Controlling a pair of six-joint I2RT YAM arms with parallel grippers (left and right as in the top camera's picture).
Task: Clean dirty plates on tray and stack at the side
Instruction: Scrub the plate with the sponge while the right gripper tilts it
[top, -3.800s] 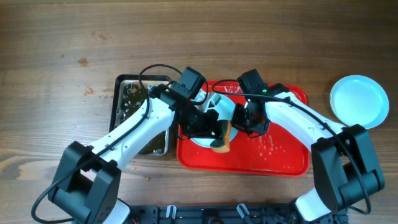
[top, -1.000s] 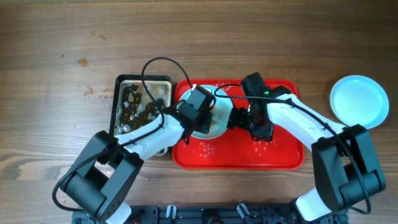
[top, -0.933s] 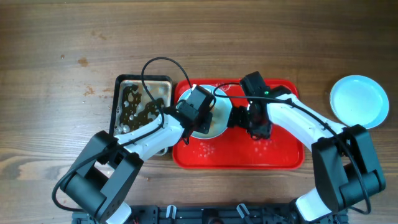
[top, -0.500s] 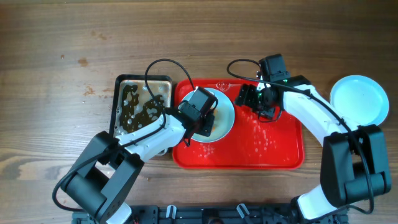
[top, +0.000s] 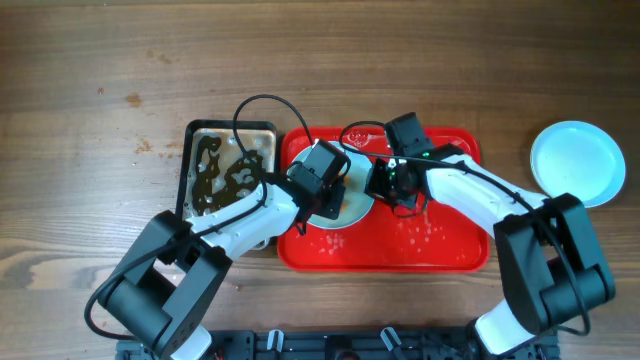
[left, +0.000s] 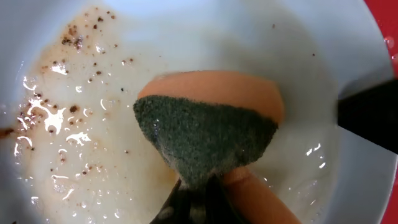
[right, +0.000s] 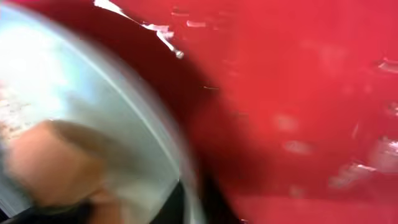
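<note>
On the left part of the red tray (top: 440, 250), whose long axis runs left-right in the overhead view, a speckled plate (left: 186, 37) lies face up. The left gripper (left: 196, 202) pinches a sponge (left: 211, 124) onto it, and the right gripper (top: 380, 185) is just closing on its right rim. A dark pan (top: 225, 175) sits just left of the tray, and a second plate (top: 577, 163) lies beyond its right end.

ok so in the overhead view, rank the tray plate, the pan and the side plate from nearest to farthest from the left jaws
1. tray plate: right under the left gripper, at the centre.
2. pan: just to the left.
3. side plate: far right, clearly the farthest.
</note>
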